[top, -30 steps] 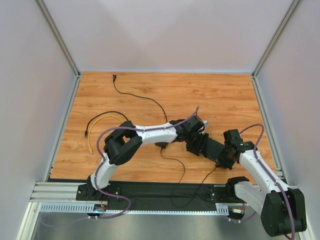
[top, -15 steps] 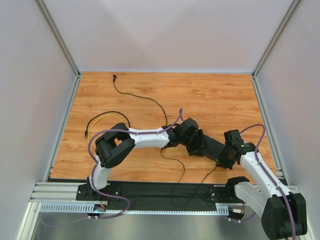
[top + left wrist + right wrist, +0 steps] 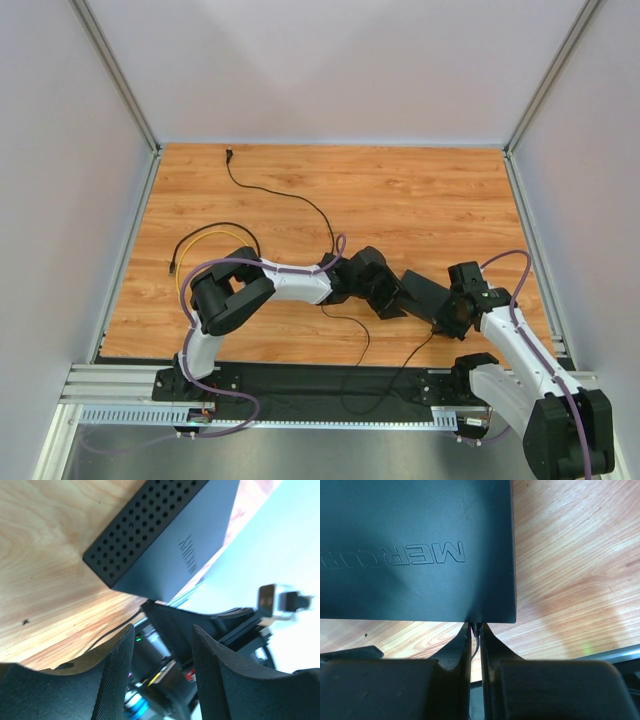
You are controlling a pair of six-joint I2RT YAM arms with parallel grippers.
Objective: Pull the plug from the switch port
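The switch lies flat on the wooden table, between the two grippers. At its edge a small plug is pinched by the right gripper, whose fingers are pressed almost together around it. Whether the plug is seated in the port cannot be told. The left gripper is held low with its fingers spread, just beside the switch's perforated side. Both arms are stretched inward, low over the table.

Lab test cell, white walls, aluminium framing, wooden tabletop
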